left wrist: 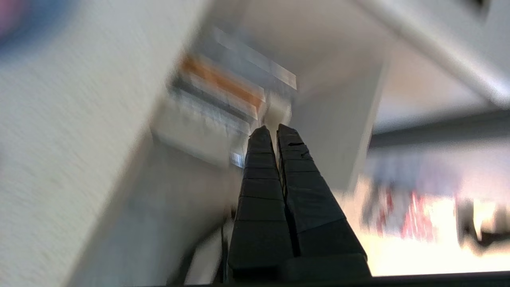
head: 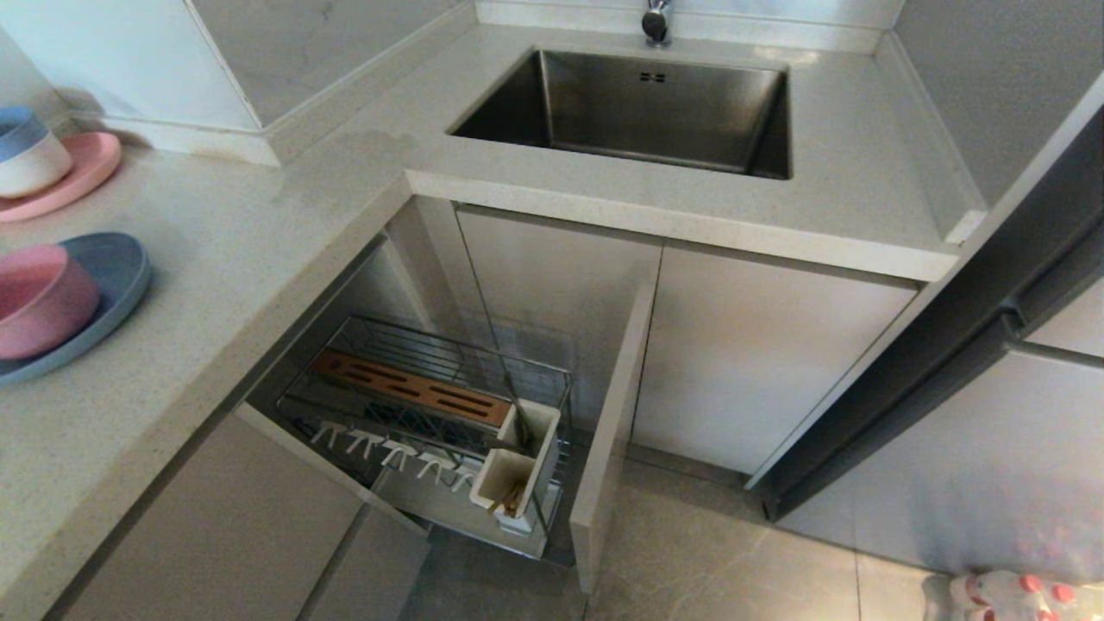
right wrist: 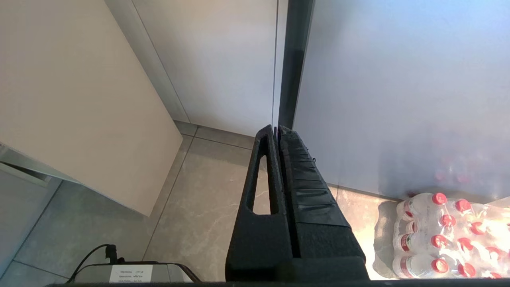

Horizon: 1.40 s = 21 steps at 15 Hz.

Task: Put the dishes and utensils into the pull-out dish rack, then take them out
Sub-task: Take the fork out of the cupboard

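We see the pull-out dish rack [head: 431, 423] drawn out of the lower cabinet under the corner of the bench [head: 224, 259]. It is a chrome wire basket with a brown slotted wooden strip [head: 410, 388] along its far side, a row of white plate prongs [head: 388, 448] nearer the front, and a white utensil box [head: 517, 461] with 2 compartments at its right end. Thin light-wood chopsticks [head: 511, 498] stand in the nearer compartment; we cannot tell what, if anything, is in the other one.

Up on the bench at the left edge of the head view, the small matte pink bowl [head: 39, 297] sits on the wider, shallow blue plate [head: 116, 276]. Behind them, a blue-and-white bowl [head: 30, 151] rests on a pink plate [head: 82, 172]. The steel sink [head: 638, 108] lies further back on the right.

Neither arm shows in the head view. In its wrist view, our left tool [left wrist: 274, 129] is closed with nothing between the fingers, pointing toward the blurred rack below the bench edge. Our right tool [right wrist: 275, 128] is also closed and empty, hanging above the floor tiles [right wrist: 199, 207] near a pack of red-capped water bottles [right wrist: 442, 235].
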Available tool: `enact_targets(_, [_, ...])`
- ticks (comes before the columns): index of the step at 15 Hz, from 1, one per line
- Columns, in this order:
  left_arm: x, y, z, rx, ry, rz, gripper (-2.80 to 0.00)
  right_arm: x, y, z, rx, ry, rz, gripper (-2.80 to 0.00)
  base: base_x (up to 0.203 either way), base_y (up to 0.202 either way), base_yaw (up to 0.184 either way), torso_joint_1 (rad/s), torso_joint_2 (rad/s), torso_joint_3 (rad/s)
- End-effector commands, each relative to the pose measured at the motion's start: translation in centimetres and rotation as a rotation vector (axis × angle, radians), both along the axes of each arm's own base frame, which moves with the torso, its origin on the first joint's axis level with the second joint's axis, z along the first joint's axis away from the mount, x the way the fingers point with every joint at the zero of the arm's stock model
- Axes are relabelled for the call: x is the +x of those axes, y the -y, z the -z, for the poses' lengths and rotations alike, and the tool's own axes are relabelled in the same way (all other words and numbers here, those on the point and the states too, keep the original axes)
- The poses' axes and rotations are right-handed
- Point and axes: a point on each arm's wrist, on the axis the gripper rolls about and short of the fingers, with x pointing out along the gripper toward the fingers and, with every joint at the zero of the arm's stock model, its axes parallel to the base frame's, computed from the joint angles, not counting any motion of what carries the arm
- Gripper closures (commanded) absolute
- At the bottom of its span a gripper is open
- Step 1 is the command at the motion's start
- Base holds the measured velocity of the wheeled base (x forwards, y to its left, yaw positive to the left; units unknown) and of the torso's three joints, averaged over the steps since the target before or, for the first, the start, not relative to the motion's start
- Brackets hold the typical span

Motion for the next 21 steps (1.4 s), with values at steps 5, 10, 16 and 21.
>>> enact_targets(5, [8.1, 3.1, 2.8, 0.031, -0.325, 0.163, 0.0, 0.0, 0.0, 0.0, 0.0, 0.0, 0.0, 0.0, 0.0, 0.0, 0.0, 0.0, 0.0, 0.0])
enact_targets(10, [17.9, 6.6, 7.5, 0.07, -0.604, 0.255, 0.0, 0.0, 0.0, 0.0, 0.0, 0.0, 0.0, 0.0, 0.0, 0.0, 0.0, 0.0, 0.0, 0.0])
enact_targets(16, [25.1, 9.1, 12.0, 0.118, -0.724, 0.288, 0.0, 0.0, 0.0, 0.0, 0.0, 0.0, 0.0, 0.0, 0.0, 0.0, 0.0, 0.0, 0.0, 0.0])
enact_targets(21, [29.5, 11.7, 17.1, 0.157, -0.786, 0.33, 0.0, 0.0, 0.0, 0.0, 0.0, 0.0, 0.0, 0.0, 0.0, 0.0, 0.0, 0.008, 0.0, 0.0])
